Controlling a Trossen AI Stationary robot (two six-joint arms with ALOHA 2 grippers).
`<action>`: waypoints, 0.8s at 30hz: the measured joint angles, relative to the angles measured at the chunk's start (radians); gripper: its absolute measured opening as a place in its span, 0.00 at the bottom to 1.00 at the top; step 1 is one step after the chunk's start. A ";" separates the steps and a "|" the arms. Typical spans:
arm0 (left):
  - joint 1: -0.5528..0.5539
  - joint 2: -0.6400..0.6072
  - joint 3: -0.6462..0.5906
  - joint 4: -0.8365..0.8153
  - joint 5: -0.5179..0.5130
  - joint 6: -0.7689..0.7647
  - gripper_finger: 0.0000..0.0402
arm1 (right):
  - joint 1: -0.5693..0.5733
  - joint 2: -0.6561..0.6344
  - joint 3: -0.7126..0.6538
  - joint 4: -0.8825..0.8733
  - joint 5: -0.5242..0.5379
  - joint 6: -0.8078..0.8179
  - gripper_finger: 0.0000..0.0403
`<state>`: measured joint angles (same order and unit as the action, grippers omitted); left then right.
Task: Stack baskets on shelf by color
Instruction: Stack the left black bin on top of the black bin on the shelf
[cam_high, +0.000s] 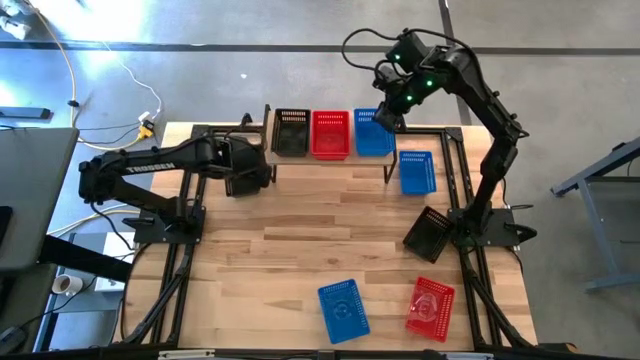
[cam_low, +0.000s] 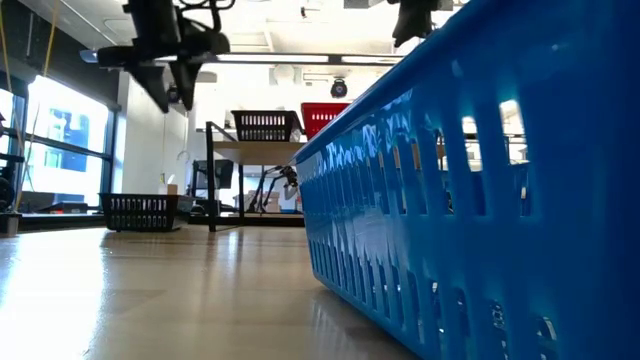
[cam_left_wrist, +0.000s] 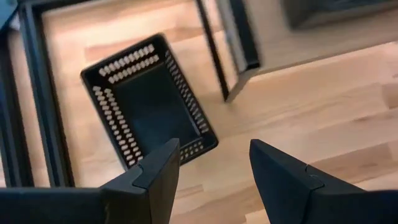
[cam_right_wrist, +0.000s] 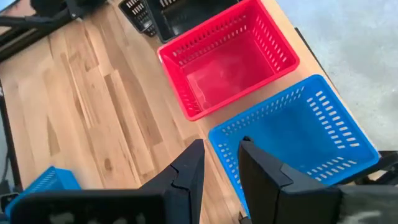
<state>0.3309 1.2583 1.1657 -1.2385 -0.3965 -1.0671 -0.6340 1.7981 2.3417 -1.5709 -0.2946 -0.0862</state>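
On the shelf (cam_high: 330, 165) at the far edge of the table, three baskets sit side by side: a black basket (cam_high: 291, 131), a red basket (cam_high: 331, 134) in the middle, and a blue basket (cam_high: 372, 135) at the right end. Each looks to be the base of a color stack; I cannot tell whether any already holds a second basket nested inside.

The right gripper (cam_right_wrist: 219, 163) hovers above the shelf's blue basket, its fingers a narrow gap apart and holding nothing I can see. The left gripper (cam_left_wrist: 214, 165) hangs just off the shelf's left end, fingers partly open and empty, over a second black basket (cam_left_wrist: 149, 99) lying on the table beside the shelf leg.

Away from the shelf, more baskets wait. A second blue basket (cam_high: 417, 172) lies just off the shelf's right end. A tilted black basket (cam_high: 429, 234) lies farther toward the near side from there. Well away from the shelf, by the near edge, lie another blue basket (cam_high: 343, 309) and another red basket (cam_high: 431, 307).

By my judgement the job is at an early-to-middle stage: one color base each is placed, and at least five baskets have not yet been stacked.
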 joint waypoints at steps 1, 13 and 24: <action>0.000 0.000 -0.010 -0.010 0.000 -0.019 0.46 | 0.001 0.000 0.000 0.000 0.000 -0.010 0.21; 0.015 -0.013 -0.026 -0.269 -0.081 -0.197 0.46 | -0.007 0.000 0.000 0.000 0.000 -0.061 0.21; 0.211 -0.064 -0.026 -0.251 -0.132 -0.126 0.46 | -0.007 0.000 0.000 0.000 0.000 -0.103 0.21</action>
<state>0.5420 1.1939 1.1397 -1.4899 -0.5282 -1.1930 -0.6407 1.7985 2.3417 -1.5711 -0.2943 -0.1890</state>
